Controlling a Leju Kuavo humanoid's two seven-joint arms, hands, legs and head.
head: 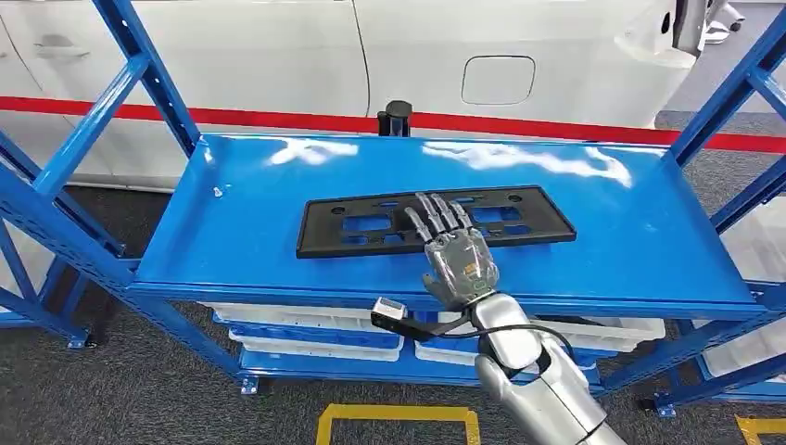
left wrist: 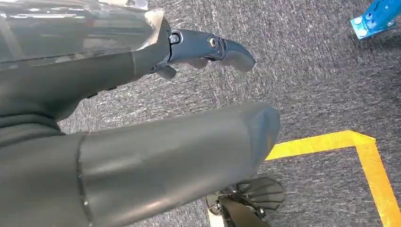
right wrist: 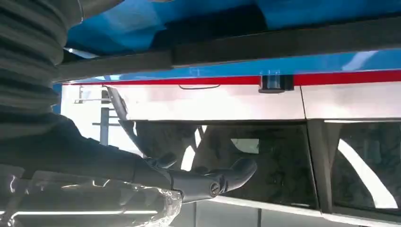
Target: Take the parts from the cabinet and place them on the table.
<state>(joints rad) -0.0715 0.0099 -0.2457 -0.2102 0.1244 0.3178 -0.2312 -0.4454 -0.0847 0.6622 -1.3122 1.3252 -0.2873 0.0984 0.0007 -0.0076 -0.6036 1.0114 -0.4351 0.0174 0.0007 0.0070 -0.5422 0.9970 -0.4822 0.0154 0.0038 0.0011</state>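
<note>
A long black plastic frame part point(head: 320, 232) with several cut-outs lies flat in the middle of the blue cabinet shelf point(head: 222, 241). My right hand point(head: 454, 255) reaches over the shelf's front edge, its fingers stretched out and spread above the part's near middle. I cannot tell whether they touch it. In the right wrist view the part's edge point(right wrist: 283, 42) shows as a dark bar against the blue shelf, with the right hand point(right wrist: 203, 182) apart from it and holding nothing. My left hand point(left wrist: 165, 156) hangs over the grey carpet, fingers extended and empty.
White bins point(head: 306, 329) sit on the shelf below. Blue uprights and braces point(head: 139, 74) frame both ends of the cabinet. A white car point(head: 278, 46) stands close behind, and a black post point(head: 397, 119) is at the shelf's back edge. Yellow tape point(head: 399, 414) marks the floor.
</note>
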